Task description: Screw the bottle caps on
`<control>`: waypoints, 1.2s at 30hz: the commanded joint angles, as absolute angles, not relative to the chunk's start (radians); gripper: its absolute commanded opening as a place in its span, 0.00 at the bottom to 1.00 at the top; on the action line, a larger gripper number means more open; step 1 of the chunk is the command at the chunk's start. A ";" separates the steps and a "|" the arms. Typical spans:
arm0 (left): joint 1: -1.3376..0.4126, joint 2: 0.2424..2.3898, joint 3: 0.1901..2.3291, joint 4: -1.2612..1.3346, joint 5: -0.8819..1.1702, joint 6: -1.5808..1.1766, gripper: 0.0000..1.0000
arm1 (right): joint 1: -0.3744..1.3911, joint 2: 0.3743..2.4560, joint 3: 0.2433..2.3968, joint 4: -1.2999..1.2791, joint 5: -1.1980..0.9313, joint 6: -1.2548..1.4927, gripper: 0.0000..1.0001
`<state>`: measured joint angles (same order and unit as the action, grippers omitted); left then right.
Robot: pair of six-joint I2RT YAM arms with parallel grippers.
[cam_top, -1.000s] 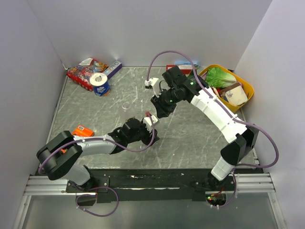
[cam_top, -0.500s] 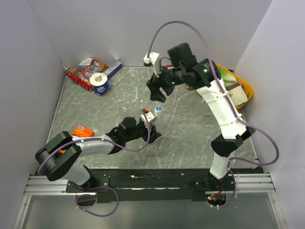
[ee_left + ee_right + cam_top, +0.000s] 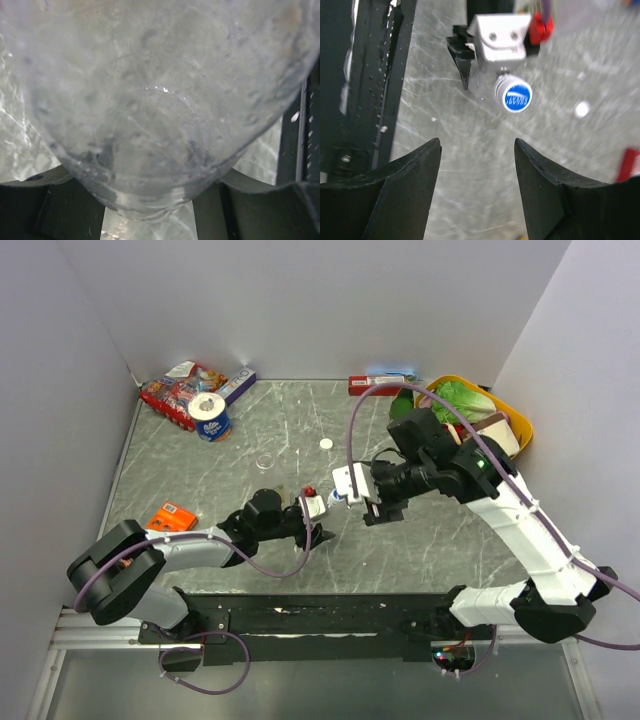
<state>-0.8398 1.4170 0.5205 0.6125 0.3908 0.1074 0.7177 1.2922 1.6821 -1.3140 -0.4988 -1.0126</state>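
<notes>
The left gripper [image 3: 312, 510] pinches a clear bottle [image 3: 150, 125] at mid-table, with a blue cap [image 3: 512, 95] on its neck. Just to its right the right gripper [image 3: 477, 145] is nearer, fingers spread and empty. The cap faces it, ahead and slightly right of the gap.

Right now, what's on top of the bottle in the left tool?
A blue cap sits on its neck. Thread engagement is hidden under the cap; the left tool covers most of the bottle.
</notes>
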 commanded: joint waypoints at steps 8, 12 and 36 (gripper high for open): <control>-0.833 1.367 0.508 0.588 0.489 0.388 0.01 | 0.839 1.261 1.597 -1.221 -0.538 -1.322 0.67; -0.833 1.367 0.511 0.586 0.491 0.409 0.01 | 0.859 1.275 1.585 -1.219 -0.538 -1.359 0.67; -0.822 1.376 0.515 0.609 0.482 0.423 0.01 | 0.865 1.370 1.597 -1.307 -0.509 -1.430 0.41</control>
<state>-0.8272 1.3956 0.5041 0.5549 0.4519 0.4076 0.8597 1.3624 1.5814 -1.2724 -0.5102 -1.4315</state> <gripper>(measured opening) 0.610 0.435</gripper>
